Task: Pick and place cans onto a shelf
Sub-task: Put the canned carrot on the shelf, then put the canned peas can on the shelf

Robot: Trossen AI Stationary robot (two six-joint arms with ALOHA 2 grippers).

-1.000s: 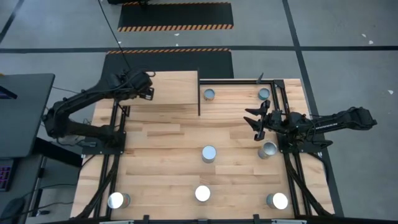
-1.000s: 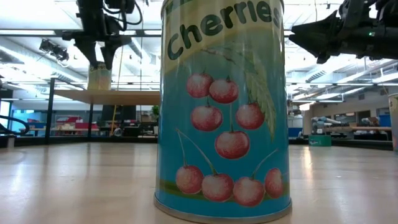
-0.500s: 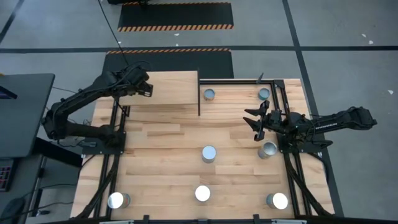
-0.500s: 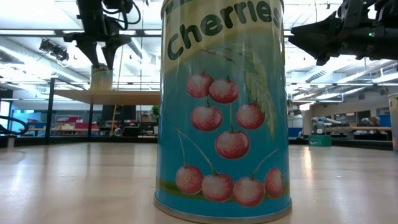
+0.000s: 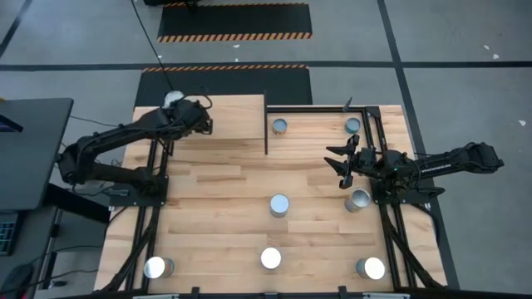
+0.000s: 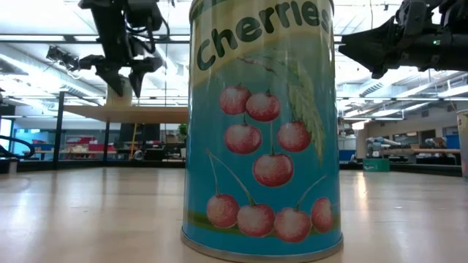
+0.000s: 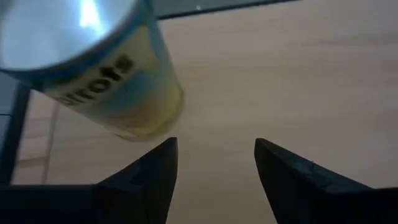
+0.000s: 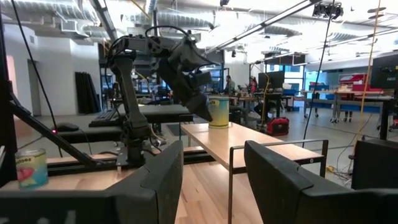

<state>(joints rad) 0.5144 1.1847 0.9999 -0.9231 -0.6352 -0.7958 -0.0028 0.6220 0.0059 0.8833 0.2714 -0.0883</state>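
Can [image 5: 173, 98] sits on shelf [image 5: 237, 116], L tool [image 5: 202, 126] open, holding nothing.

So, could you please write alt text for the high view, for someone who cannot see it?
From above, the left gripper is over the shelf, jaws open, beside a can standing at the shelf's far left corner. The right gripper hovers open over the table, where seven more cans stand scattered.

Both arms are matte black, built of slim jointed links with thin black cables looped along them, each mounted on a black tubular frame and ending in two flat, angular, dark fingers [image 7: 152, 177] that taper to blunt tips.
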